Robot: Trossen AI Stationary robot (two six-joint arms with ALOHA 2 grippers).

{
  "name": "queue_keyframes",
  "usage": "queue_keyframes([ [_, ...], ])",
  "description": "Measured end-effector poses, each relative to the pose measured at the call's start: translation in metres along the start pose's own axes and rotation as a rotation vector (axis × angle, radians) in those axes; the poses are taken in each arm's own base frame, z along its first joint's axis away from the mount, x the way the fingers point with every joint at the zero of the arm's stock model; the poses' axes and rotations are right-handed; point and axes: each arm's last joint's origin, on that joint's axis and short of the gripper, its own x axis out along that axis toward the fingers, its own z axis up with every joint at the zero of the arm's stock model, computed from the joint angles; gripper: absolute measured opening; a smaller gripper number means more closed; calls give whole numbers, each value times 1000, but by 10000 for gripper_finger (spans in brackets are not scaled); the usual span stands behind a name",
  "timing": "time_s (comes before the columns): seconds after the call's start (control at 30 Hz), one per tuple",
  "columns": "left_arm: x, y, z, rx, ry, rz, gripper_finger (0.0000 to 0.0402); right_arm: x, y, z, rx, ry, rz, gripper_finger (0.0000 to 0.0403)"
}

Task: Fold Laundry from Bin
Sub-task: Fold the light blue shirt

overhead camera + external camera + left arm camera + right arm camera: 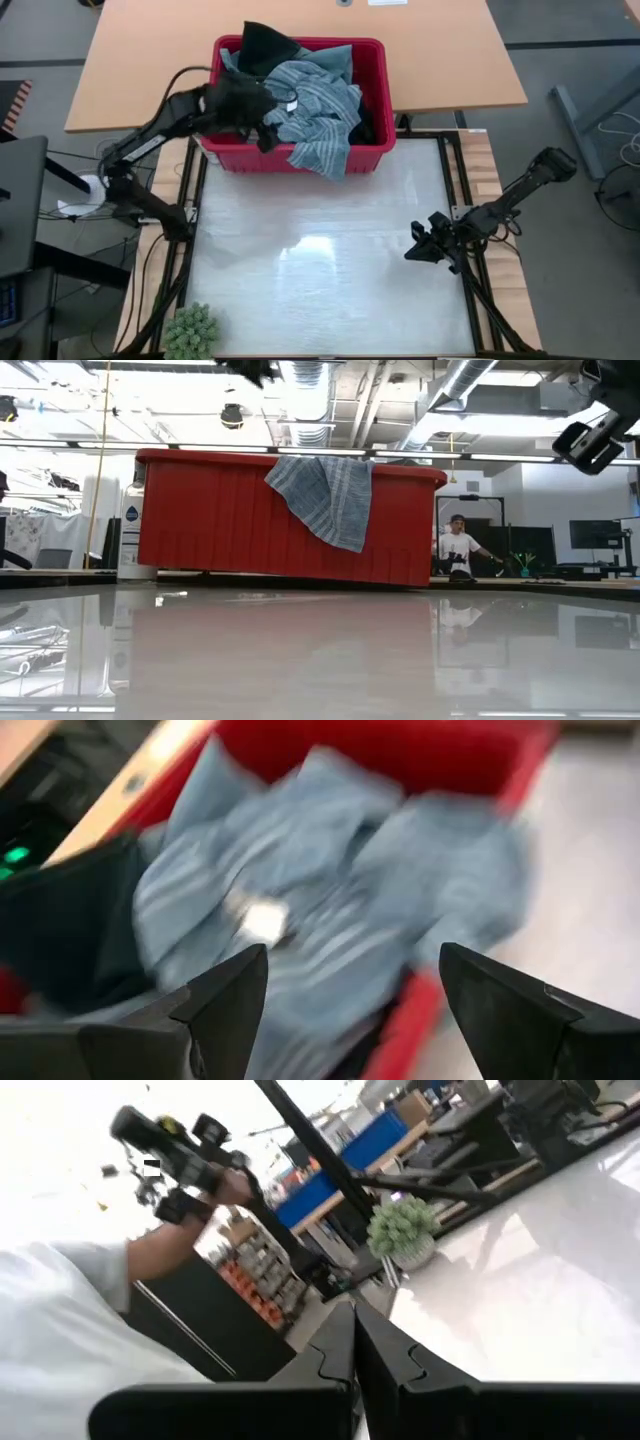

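Note:
The red bin (pixel 372 70) stands at the table's far edge, its front wall facing the low view (pixel 220 520). In it lies the laundry: a grey-blue striped garment (pixel 320 110) on top, one end draped over the near rim (pixel 330 495), and a black garment (pixel 262 45) sticking up at the far left. My left gripper (pixel 268 128) hovers open over the bin's left part, the striped garment (pixel 330 920) between and beyond its fingers. My right gripper (pixel 415 250) is shut above the table's right side, with nothing between its fingers (pixel 352 1320).
A small green plant (pixel 192 332) sits at the table's near left corner. The pale glossy tabletop (pixel 320 270) lies bare in front of the bin. A wooden desk (pixel 150 60) stands behind it. A person stands far off in the room (pixel 458 545).

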Motion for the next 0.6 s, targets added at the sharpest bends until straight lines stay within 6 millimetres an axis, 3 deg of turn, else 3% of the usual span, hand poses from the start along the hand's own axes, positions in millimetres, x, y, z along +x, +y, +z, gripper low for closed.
queue_keyframes([
  [0.37,86,63,-25,314,240,2,284,0,3,14,38,-151,25,33],
  [0.43,99,79,-32,268,240,-23,284,0,3,15,38,-165,17,33],
  [0.6,123,128,-45,-85,167,90,284,0,-1,18,25,-189,-10,33],
])
